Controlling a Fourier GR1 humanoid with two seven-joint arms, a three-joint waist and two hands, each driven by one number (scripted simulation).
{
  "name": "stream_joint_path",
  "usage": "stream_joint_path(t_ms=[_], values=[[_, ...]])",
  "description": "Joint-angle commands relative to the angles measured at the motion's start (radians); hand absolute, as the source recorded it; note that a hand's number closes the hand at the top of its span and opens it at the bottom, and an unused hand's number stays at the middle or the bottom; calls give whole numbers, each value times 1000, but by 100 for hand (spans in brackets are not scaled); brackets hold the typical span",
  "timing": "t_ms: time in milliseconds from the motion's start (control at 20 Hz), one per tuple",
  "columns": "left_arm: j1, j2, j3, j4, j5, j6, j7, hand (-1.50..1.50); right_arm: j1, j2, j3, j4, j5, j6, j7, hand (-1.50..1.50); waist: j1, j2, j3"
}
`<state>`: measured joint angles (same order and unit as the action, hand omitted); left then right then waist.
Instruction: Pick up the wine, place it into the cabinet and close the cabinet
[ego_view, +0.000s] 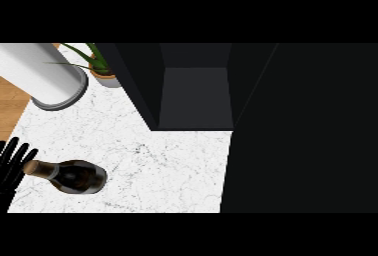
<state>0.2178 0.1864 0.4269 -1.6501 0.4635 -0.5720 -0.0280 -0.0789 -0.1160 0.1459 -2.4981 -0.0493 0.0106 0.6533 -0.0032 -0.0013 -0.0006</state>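
On the white marble counter (162, 165), a dark wine bottle (74, 176), cork-topped.

The wine bottle (74, 176) stands on the counter (162, 165) near its front left corner, its neck toward the left hand (15, 162), which shows at the view's left edge just beside the bottle's top. Behind the bottle, at the counter's far left, a paper towel roll (44, 75) stands, with a potted plant (100, 67) just to its right. The open cabinet (193, 90) sits at the back of the counter, right of the plant, and its door (303, 130) fills the view's right side.
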Motion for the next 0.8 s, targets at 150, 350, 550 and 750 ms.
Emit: stream_joint_path(t_ms=[150, 350, 550, 750], values=[[-88, 22, 3, 195, -95, -31, -94, -150, 4, 5, 8, -173, -32, -26, 109, -150, -5, 0, 0], [-75, 17, -10, 221, -121, -67, -144, -150, -17, 22, 20, -134, -4, -26, 76, -150, 0, 0, 0], [-73, -23, -38, 261, -164, -78, -209, -150, 21, 18, 22, -144, -33, -5, 58, -150, -1, 0, 0], [-82, 2, -21, 359, -205, -103, -285, -150, 90, 20, 23, -161, -23, 7, 19, -150, -5, 0, 0]])
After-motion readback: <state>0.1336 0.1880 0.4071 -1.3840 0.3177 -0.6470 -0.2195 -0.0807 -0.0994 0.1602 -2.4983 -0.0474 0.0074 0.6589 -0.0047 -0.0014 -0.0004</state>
